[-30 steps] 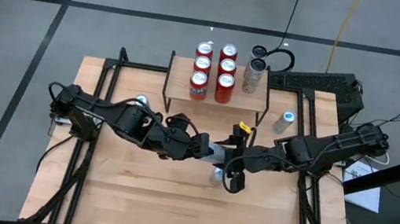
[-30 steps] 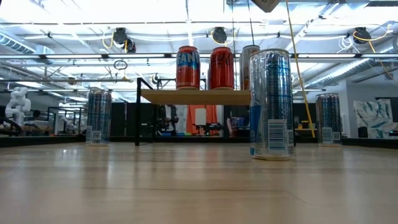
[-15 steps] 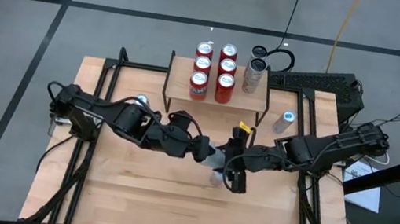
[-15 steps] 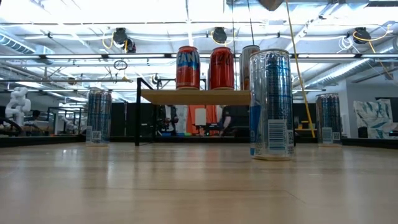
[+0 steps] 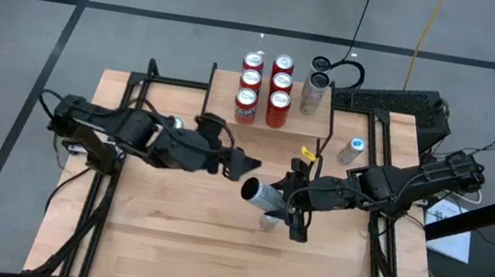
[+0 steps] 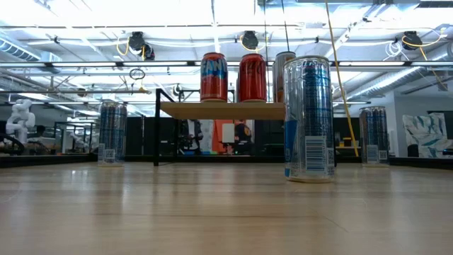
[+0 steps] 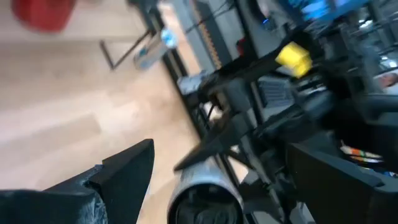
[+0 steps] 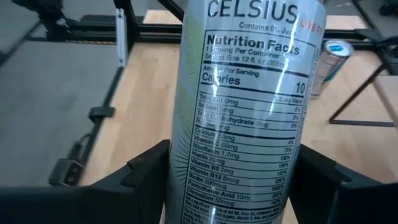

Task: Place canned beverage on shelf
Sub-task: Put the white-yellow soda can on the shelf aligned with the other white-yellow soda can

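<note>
A silver Celsius can (image 5: 261, 196) is held above the middle of the table by my right gripper (image 5: 289, 202), which is shut on it. The can (image 8: 249, 106) fills the right wrist view. My left gripper (image 5: 242, 164) is open and hangs just left of the can without touching it. In the left wrist view the can's round end (image 7: 205, 199) shows between its spread fingers. The shelf (image 5: 223, 105) stands at the far edge on thin black legs. It carries several red cans (image 5: 265, 87) and two tall silver cans (image 5: 314, 89). My right gripper pinches the can's side wall (image 8: 186, 168) between its two fingers (image 8: 146, 171), one on each side of the label. It comes from the table's right, slanting a little downward. The can is lifted clear of the table, tilted, and reaches past the fingertips toward the left.
Another silver can (image 6: 308, 120) stands upright on the table below the held one. Single cans stand near the left (image 5: 174, 125) and right (image 5: 352, 151) edges. Black frame rails (image 5: 122, 120) run along both sides, with open wood toward the near edge.
My left gripper has let go of the can, drawn back toward the table's left and far side, risen a little and rolled. The can has stayed in my right gripper, which has rolled it slightly; its round end now faces left in plain view.
</note>
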`<state>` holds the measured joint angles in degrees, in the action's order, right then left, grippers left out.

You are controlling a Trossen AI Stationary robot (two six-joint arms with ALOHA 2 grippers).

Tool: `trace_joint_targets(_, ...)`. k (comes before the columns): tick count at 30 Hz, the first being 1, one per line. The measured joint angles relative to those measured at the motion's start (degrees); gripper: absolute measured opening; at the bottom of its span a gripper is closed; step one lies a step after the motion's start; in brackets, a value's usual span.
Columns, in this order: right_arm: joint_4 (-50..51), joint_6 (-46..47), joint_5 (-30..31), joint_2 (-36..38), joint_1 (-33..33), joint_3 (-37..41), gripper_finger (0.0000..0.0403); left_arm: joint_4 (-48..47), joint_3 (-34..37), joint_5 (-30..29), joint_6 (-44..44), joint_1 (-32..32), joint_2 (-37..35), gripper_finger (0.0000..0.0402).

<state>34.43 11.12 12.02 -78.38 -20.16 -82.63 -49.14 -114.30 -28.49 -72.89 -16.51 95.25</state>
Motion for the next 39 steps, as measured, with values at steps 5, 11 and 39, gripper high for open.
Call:
trace_joint_targets(5,-2.0,2.3,-4.9,0.7,1.1,0.0,0.0238,0.5,0.0,-1.9,6.3,-0.4,-2.9,0.0365)
trace_joint_targets(11,-4.2,4.2,-9.3,3.4,3.5,0.0,0.0238,0.8,0.1,-2.3,12.3,-0.5,-4.4,0.0365)
trace_joint_targets(39,-22.4,7.4,-15.5,16.5,11.1,-0.1,0.0238,23.8,0.2,2.1,46.6,-2.4,-0.8,0.0365)
